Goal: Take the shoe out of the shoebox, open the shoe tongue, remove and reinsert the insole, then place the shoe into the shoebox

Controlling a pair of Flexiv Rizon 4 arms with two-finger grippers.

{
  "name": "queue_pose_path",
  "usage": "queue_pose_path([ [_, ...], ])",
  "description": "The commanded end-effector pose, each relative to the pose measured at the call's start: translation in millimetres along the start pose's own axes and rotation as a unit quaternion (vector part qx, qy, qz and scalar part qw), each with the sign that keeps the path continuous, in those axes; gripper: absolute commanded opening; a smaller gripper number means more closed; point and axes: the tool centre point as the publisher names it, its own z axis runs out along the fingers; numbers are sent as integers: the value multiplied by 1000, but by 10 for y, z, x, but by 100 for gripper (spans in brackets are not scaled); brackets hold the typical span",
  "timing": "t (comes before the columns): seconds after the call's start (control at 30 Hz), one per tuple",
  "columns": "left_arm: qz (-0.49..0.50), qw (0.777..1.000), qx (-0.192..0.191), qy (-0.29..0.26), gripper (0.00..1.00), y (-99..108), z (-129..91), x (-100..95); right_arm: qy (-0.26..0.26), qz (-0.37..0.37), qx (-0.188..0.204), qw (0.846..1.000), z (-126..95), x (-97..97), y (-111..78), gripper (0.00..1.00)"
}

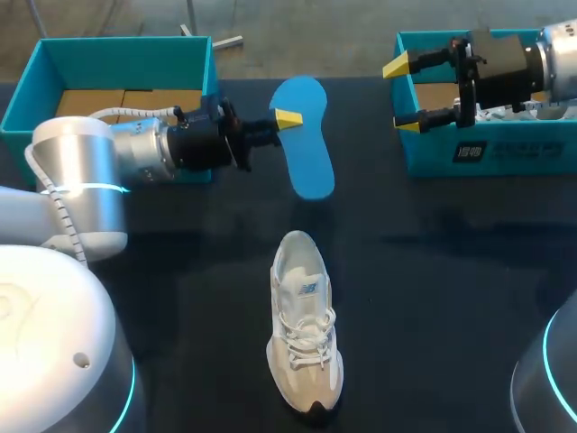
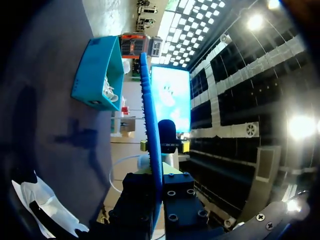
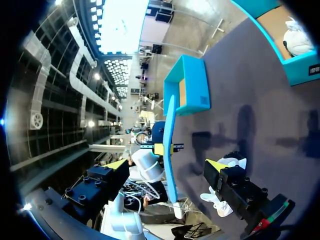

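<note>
Head view, left hand (image 1: 287, 120) gripping blue insole (image 1: 306, 153) between left shoebox (image 1: 126, 52) and right shoebox (image 1: 527, 155), white shoe (image 1: 305, 329) on open tabletop (image 1: 451, 280) well apart from both, right hand (image 1: 402, 95) spread open over right shoebox's edge.

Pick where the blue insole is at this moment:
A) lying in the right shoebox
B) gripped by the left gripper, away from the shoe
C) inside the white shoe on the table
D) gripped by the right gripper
B: the left gripper is shut on the blue insole, well apart from the white shoe on the table, while the right gripper is open and holds nothing at the right shoebox.
</note>
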Motion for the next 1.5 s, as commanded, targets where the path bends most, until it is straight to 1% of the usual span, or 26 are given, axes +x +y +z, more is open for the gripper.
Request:
queue_pose_path([
  [0.03, 17, 1000, -8, -2, 0, -33, 17, -28, -2, 1, 0, 1000, 10, 3, 1, 100],
  [0.47, 31, 999, -9, -8, 0, -76, 24, -50, -2, 1, 0, 1000, 10, 3, 1, 100],
  [0.5, 31, 999, -9, -8, 0, -76, 24, -50, -17, -8, 0, 1000, -10, 29, 14, 100],
  [0.6, 31, 999, -9, -8, 0, -76, 24, -50, -82, -19, 2, 996, -73, 168, 30, 100],
  [0.67, 31, 999, -9, -8, 0, -76, 24, -50, -129, -23, 6, 991, -103, 270, 42, 100],
  [0.73, 31, 999, -9, -8, 0, -76, 24, -50, -182, -28, 9, 983, -122, 392, 56, 100],
  [0.87, 31, 999, -9, -8, 0, -76, 24, -50, -292, -33, 20, 956, -94, 652, 85, 100],
  [0.93, 31, 999, -9, -8, 0, -76, 24, -50, -348, -33, 22, 937, -53, 768, 98, 100],
  [0.97, 31, 999, -9, -8, 0, -76, 24, -50, -388, -32, 20, 921, -19, 841, 98, 100],
  [1.03, 31, 999, -9, -8, 0, -76, 24, -50, -421, -34, 17, 906, 35, 916, 100, 100],
  [1.17, 31, 999, -9, -8, 0, -76, 24, -50, -490, -36, 16, 871, 158, 1014, 100, 100],
  [1.23, 31, 999, -9, -8, 0, -76, 24, -50, -528, -33, 13, 849, 215, 1053, 92, 100],
  [1.27, 31, 999, -9, -8, 0, -76, 24, -50, -550, -33, 10, 835, 255, 1080, 80, 100],
  [1.3, 31, 999, -9, -8, 0, -76, 24, -50, -558, -34, 7, 829, 273, 1092, 71, 100],
  [1.33, 31, 999, -9, -8, 0, -76, 24, -50, -577, -33, 5, 816, 305, 1111, 52, 100],
  [1.43, 31, 999, -9, -8, 0, -76, 24, -50, -599, -31, 6, 800, 358, 1117, 24, 100],
  [1.47, 31, 999, -9, -8, 0, -76, 24, -50, -616, -30, 6, 787, 388, 1125, 6, 100],
  [1.5, 31, 999, -9, -8, 0, -76, 24, -50, -622, -29, 6, 782, 404, 1128, -3, 100],
])
